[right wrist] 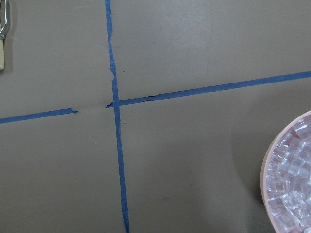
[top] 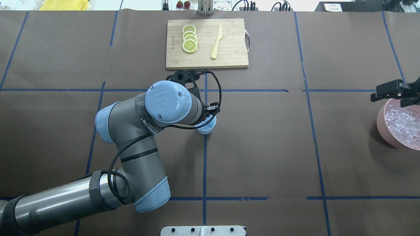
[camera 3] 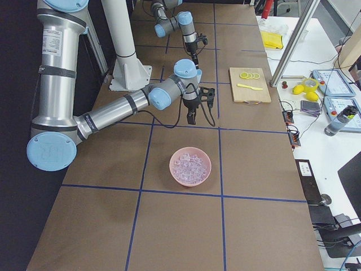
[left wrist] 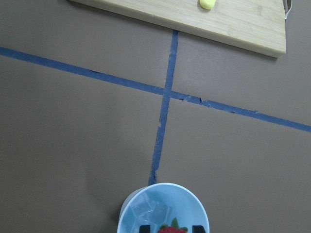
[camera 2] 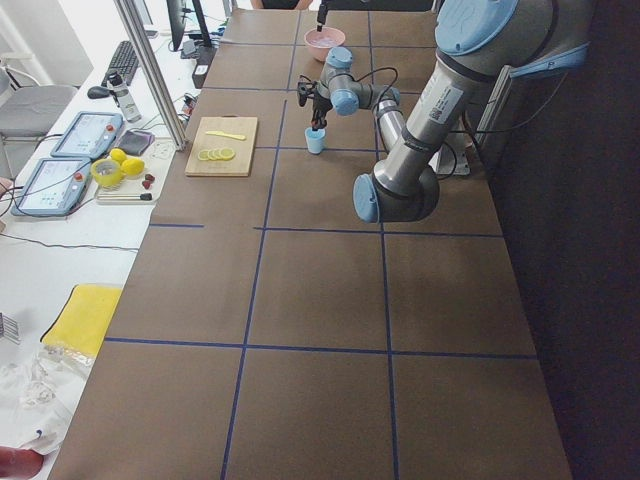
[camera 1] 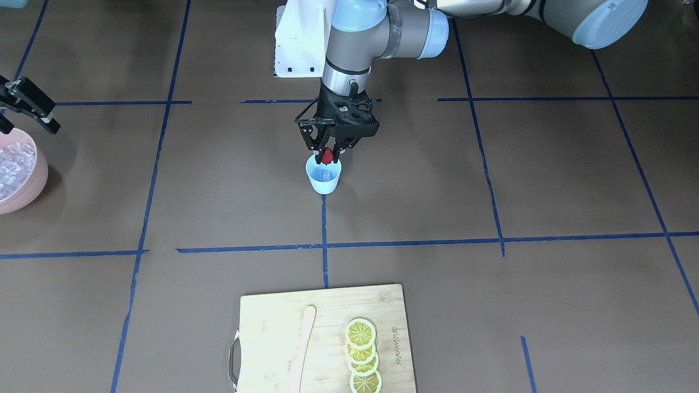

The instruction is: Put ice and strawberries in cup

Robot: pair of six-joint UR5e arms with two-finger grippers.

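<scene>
Front-facing view: left gripper (camera 1: 327,155) hangs over the cup (camera 1: 323,184), claw pinching the strawberry (camera 1: 327,158) just above the mouth; ice (camera 1: 326,174) lies in the cup's bottom; right gripper (camera 1: 28,126) at 9 o'clock of the cup, fingers spread wide, holding nothing, over the far rim of the pink bowl (camera 1: 38,188) heaped with ice; cutting board (camera 1: 267,322) at 6 o'clock with lemon slices (camera 1: 361,352) and a wooden knife (camera 1: 303,344). Overhead: the left wrist hides most of the cup; board at its 12 o'clock, bowl at 3 o'clock, well apart. Side views: too small to judge either claw. Left wrist view: berry between two black fingertips (left wrist: 144,228) at 6 o'clock, over the cup, cubes beneath. Right wrist view: bowl's rim and ice at 4 o'clock; blue tape (right wrist: 116,145) crosses the brown table (right wrist: 194,48).
</scene>
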